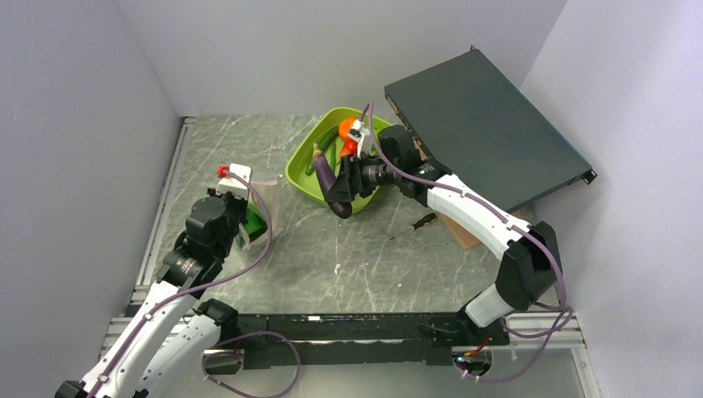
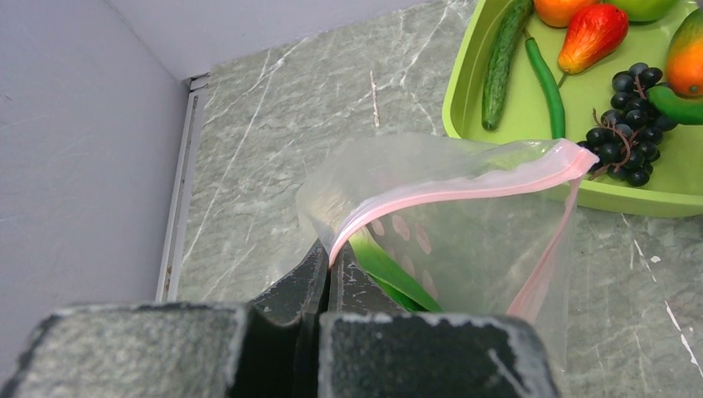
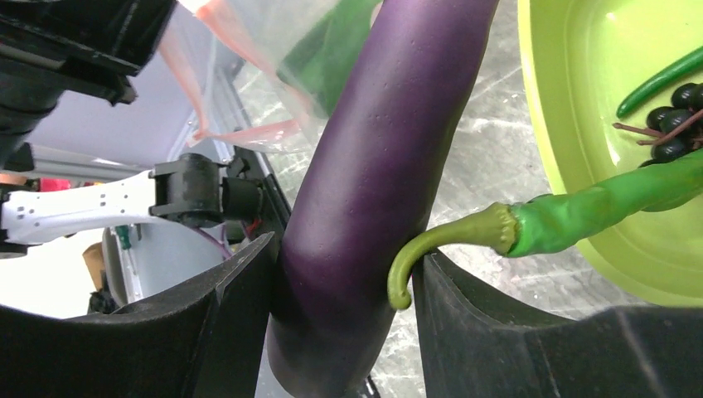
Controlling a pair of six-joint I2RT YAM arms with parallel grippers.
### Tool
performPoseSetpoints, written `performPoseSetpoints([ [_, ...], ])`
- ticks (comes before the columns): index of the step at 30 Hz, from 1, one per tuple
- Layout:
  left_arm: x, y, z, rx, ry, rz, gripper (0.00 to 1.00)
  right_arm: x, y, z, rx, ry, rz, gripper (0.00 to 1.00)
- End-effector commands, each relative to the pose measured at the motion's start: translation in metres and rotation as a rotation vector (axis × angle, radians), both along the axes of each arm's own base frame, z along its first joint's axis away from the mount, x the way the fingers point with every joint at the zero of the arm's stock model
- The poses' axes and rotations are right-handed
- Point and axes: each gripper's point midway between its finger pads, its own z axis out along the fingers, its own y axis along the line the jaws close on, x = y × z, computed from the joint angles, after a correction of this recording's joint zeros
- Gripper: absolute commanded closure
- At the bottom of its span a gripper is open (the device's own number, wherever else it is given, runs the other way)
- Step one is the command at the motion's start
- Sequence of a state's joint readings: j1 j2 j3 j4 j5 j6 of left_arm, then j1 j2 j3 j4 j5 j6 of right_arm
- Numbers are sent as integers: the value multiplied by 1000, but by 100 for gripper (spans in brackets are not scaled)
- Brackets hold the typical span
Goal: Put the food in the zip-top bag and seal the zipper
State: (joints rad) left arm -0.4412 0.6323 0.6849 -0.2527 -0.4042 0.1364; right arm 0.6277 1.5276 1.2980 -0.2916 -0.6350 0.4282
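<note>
The clear zip-top bag (image 1: 264, 211) stands open at the left, its pink zipper (image 2: 464, 191) spread wide, with a green food piece (image 2: 390, 274) inside. My left gripper (image 2: 330, 267) is shut on the zipper's near end and holds the bag (image 2: 464, 240) up. My right gripper (image 1: 346, 184) is shut on the purple eggplant (image 3: 373, 166) and holds it above the near rim of the lime-green tray (image 1: 303, 170). A green pod's curled stem (image 3: 452, 240) hooks against my right finger. The tray holds grapes (image 2: 622, 141), a cucumber (image 2: 501, 62), a green bean (image 2: 547, 87) and orange and red fruit.
A dark flat box (image 1: 485, 124) leans at the back right over a cardboard piece (image 1: 464, 234). A screwdriver (image 1: 424, 221) lies on the marble table right of the tray. Grey walls close in on the left, back and right.
</note>
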Motion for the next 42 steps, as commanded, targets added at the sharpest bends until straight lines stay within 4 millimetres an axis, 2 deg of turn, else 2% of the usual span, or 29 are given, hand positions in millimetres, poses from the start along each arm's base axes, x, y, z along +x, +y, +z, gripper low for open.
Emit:
performPoseSetpoints([
  [1, 2, -2, 24, -36, -59, -4, 100, 27, -1, -10, -25, -55, -46, 100],
  [4, 1, 0, 24, -35, -66, 1, 100, 72, 6, -19, -94, -62, -147, 100],
  [6, 1, 0, 24, -36, -62, 0, 100, 95, 12, -33, -132, -45, -199, 100],
  [8, 1, 0, 24, -33, -58, 4, 100, 108, 20, -60, -181, 26, -221, 100],
  [11, 0, 3, 24, -32, -67, 14, 100, 109, 24, -103, -292, 86, -235, 100],
  [14, 0, 2, 25, -32, -69, 9, 100, 99, 28, -115, -302, 70, -222, 90],
  [16, 1, 0, 24, -30, -62, 4, 100, 95, 25, -116, -308, 72, -221, 90],
  [21, 2, -1, 23, -30, -57, -1, 100, 64, 29, -106, -294, 57, -90, 92],
  [24, 2, 0, 23, -30, -60, 2, 100, 47, 27, -104, -348, 102, -28, 100],
  [30, 2, 1, 23, -27, -58, 8, 100, 27, 1, -80, -384, 72, -59, 100],
  [32, 2, 0, 23, -30, -61, 5, 100, 16, -3, -68, -372, 56, -38, 100],
  [38, 4, -4, 20, -28, -43, -11, 100, -56, 19, -20, -227, 4, 103, 100],
  [42, 5, -6, 18, -26, -35, -23, 100, -108, 31, 0, -53, 85, 206, 100],
])
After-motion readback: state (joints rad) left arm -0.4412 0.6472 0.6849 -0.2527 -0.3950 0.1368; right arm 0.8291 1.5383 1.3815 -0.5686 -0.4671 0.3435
